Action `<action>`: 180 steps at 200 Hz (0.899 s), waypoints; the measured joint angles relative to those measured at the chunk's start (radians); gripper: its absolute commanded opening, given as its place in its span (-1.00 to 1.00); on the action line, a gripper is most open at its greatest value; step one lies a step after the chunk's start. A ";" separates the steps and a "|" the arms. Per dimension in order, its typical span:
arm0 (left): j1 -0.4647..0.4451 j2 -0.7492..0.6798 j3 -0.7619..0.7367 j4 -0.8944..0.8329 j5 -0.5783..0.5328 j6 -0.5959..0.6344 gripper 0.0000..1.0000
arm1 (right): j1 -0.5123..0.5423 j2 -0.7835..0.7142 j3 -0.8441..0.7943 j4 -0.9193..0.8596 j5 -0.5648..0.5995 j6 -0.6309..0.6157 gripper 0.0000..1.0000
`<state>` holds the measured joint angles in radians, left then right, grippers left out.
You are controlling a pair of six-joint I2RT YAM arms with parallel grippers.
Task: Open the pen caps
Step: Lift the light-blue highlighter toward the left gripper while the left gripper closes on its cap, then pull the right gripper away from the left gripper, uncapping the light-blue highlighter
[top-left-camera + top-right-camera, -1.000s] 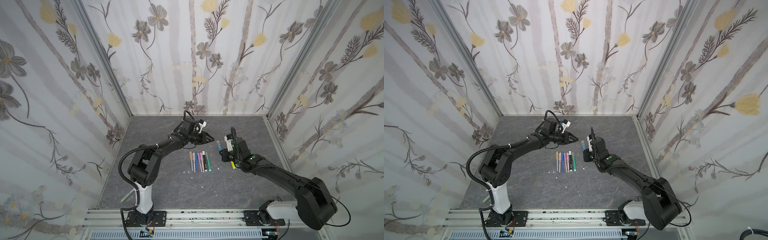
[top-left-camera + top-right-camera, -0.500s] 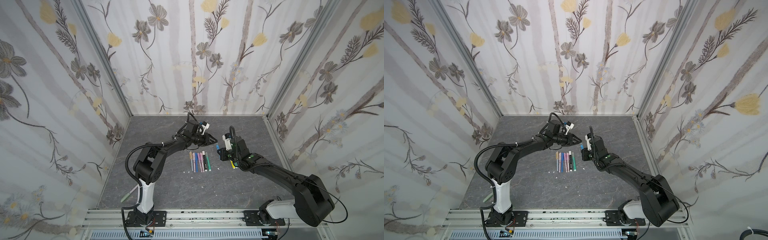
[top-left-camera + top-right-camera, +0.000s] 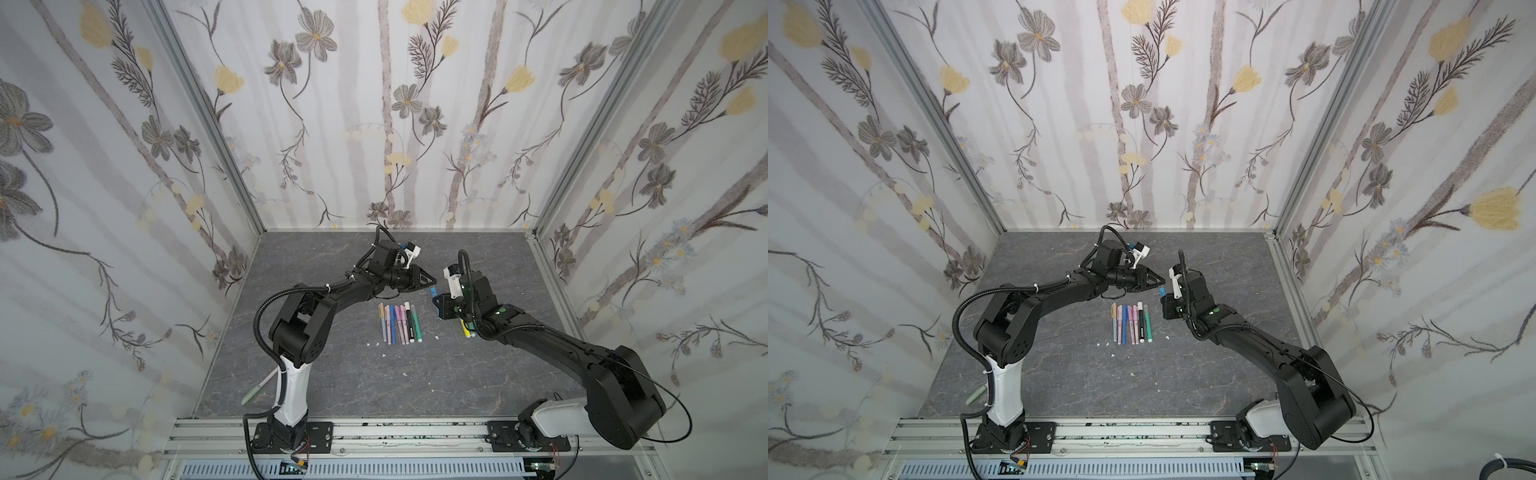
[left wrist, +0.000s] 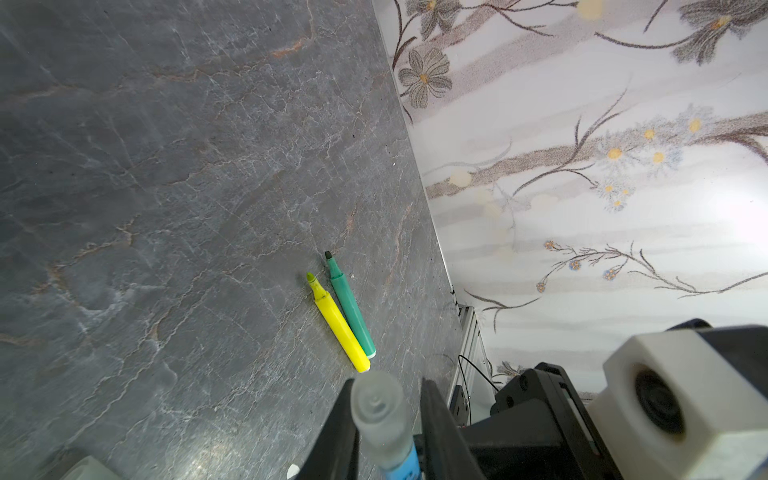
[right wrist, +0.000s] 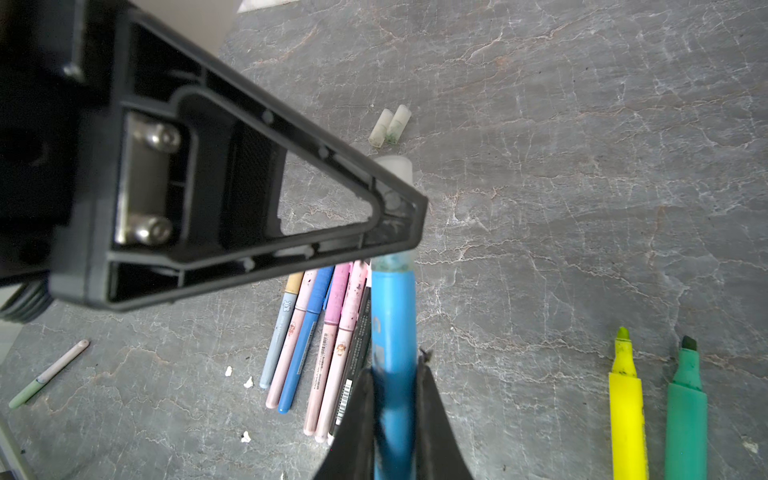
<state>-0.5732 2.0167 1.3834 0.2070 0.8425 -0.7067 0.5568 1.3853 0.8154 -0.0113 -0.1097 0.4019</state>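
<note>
Right wrist view puts us closest. The right gripper (image 5: 395, 368) is clamped on the barrel of a blue marker (image 5: 392, 316), one jaw on each side, and holds it clear of the worktop (image 5: 582, 166). A translucent cap (image 5: 395, 168) sits on the marker's far tip, mostly hidden behind a black finger (image 5: 399, 212) of the left gripper. From the left wrist view we see the left gripper (image 4: 386, 386) straddling that cap, one jaw on either side and very close to it. A thin dark gap shows on one side, so we cannot tell whether the jaws pinch the cap or only flank it.

We place everything else by the row of pens (image 3: 398, 324), seven slim pens lying parallel and side by side. In both top views the held marker and the two gripper tips meet just past the row's end nearer the back wall, a little to its right. Two loose caps (image 5: 390, 126), translucent with green stains, lie touching each other on the worktop beyond that same end. To the right of the row and apart from it, a yellow marker (image 5: 627, 415) and a green marker (image 5: 685, 424) lie uncapped, side by side, partly under the right arm in the top views. A few white specks (image 5: 248, 381) lie around the row's opposite end. Well to the left of the row, beside the left arm's base, a pale green and pink pen (image 3: 257, 388) lies alone.
</note>
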 measured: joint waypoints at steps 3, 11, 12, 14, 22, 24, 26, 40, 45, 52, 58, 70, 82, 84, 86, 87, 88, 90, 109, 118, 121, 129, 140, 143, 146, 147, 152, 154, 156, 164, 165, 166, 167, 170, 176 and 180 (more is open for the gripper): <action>0.000 0.000 0.000 0.000 0.000 0.000 -0.58 | 0.000 0.000 0.000 0.000 0.000 0.000 -1.00; 0.000 0.000 0.000 0.002 0.000 0.000 -0.60 | 0.000 0.001 0.000 0.000 0.000 0.000 -1.00; 0.000 0.000 0.000 0.002 0.000 0.000 -0.60 | 0.000 0.001 0.000 0.000 0.000 0.000 -1.00; 0.000 0.000 0.000 0.003 0.000 0.000 -0.61 | 0.000 0.001 0.000 0.000 0.000 0.000 -1.00; 0.000 0.000 0.000 0.005 0.000 -0.001 -0.64 | 0.000 0.001 0.000 0.001 0.000 0.000 -1.00; 0.000 0.000 0.000 0.006 0.000 -0.001 -0.64 | 0.000 0.001 0.000 0.002 0.000 0.000 -1.00; 0.000 0.000 0.000 0.006 0.000 -0.001 -0.65 | 0.000 0.001 0.000 0.002 0.000 0.000 -1.00; 0.000 0.000 0.000 0.010 0.003 -0.008 -0.71 | 0.000 0.001 0.000 0.003 0.000 0.000 -1.00; 0.000 0.000 0.000 0.013 0.006 -0.009 -0.74 | 0.000 0.001 0.000 0.003 0.001 0.000 -1.00; 0.000 0.000 0.000 0.016 0.008 -0.009 -0.79 | 0.000 0.002 0.000 0.003 0.002 0.000 -1.00; 0.000 0.000 0.000 0.020 0.008 -0.009 -0.84 | 0.000 0.003 0.000 0.005 0.003 0.000 -0.99; 0.000 0.000 0.000 0.022 0.009 -0.012 -0.92 | 0.000 0.005 0.000 0.007 0.002 0.000 -0.93; 0.000 0.000 0.000 0.024 0.008 -0.012 -0.97 | 0.000 0.008 0.000 0.010 0.003 0.001 -0.79; 0.000 0.000 0.000 0.024 0.008 -0.012 -0.98 | 0.000 0.009 0.000 0.011 0.003 0.001 -0.77; 0.000 0.000 0.000 0.024 0.007 -0.012 -1.00 | 0.000 0.010 0.000 0.012 0.003 0.001 -0.74; 0.000 0.000 0.000 0.024 0.007 -0.012 -1.00 | 0.000 0.010 0.000 0.013 0.003 0.001 -0.73; 0.000 0.000 0.000 0.024 0.006 -0.012 -1.00 | 0.000 0.010 0.000 0.014 0.003 0.001 -0.72; 0.000 0.000 0.000 0.024 0.006 -0.012 -1.00 | 0.000 0.011 0.000 0.014 0.003 0.000 -0.69; 0.001 0.000 0.000 0.024 0.005 -0.012 -1.00 | -0.001 0.017 0.000 0.024 0.001 0.000 -0.54; 0.000 0.000 0.000 0.028 0.011 -0.017 -1.00 | -0.001 0.021 0.000 0.029 0.000 0.000 -0.51; 0.000 0.000 0.000 0.029 0.014 -0.018 -1.00 | -0.001 0.023 0.000 0.029 0.000 0.000 -0.51; -0.001 0.000 0.000 0.034 0.020 -0.019 -1.00 | -0.001 0.029 0.002 0.028 0.000 0.001 -0.50; -0.003 0.000 0.000 0.035 0.023 -0.021 -1.00 | 0.000 0.039 0.008 0.027 0.000 0.001 -0.50; -0.003 0.000 0.000 0.035 0.024 -0.021 -1.00 | 0.000 0.041 0.010 0.027 0.000 0.001 -0.50; -0.003 0.000 0.000 0.035 0.025 -0.023 -1.00 | 0.000 0.043 0.011 0.027 0.000 0.001 -0.50; -0.003 0.000 0.000 0.035 0.025 -0.023 -1.00 | 0.000 0.044 0.013 0.027 0.000 0.001 -0.50; -0.003 0.000 0.000 0.035 0.026 -0.024 -1.00 | -0.001 0.048 0.016 0.028 0.000 0.001 -0.51; -0.003 0.000 0.000 0.035 0.026 -0.024 -1.00 | -0.001 0.050 0.018 0.029 0.000 0.001 -0.52; -0.002 0.000 0.000 0.035 0.026 -0.024 -1.00 | -0.001 0.051 0.019 0.029 0.000 0.001 -0.52; -0.001 0.000 0.000 0.035 0.025 -0.024 -1.00 | -0.001 0.056 0.024 0.029 0.000 0.000 -0.59; -0.001 0.000 0.000 0.035 0.025 -0.024 -1.00 | -0.001 0.057 0.024 0.029 0.000 0.000 -0.60; -0.001 0.000 0.000 0.035 0.025 -0.024 -1.00 | -0.001 0.057 0.024 0.029 0.000 0.000 -0.61; -0.001 0.000 0.000 0.035 0.025 -0.024 -1.00 | -0.001 0.058 0.025 0.029 0.000 0.000 -0.62; -0.001 0.000 0.000 0.035 0.025 -0.024 -1.00 | -0.001 0.060 0.026 0.029 0.000 0.000 -0.66; -0.001 0.000 0.000 0.035 0.024 -0.023 -1.00 | -0.001 0.063 0.030 0.028 0.000 0.000 -0.76; -0.001 0.000 0.000 0.034 0.024 -0.023 -1.00 | -0.002 0.064 0.031 0.027 0.000 0.000 -0.81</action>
<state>-0.5739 2.0167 1.3834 0.2413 0.8661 -0.7300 0.5552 1.4490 0.8467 0.0162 -0.1097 0.4019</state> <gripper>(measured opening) 0.087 0.171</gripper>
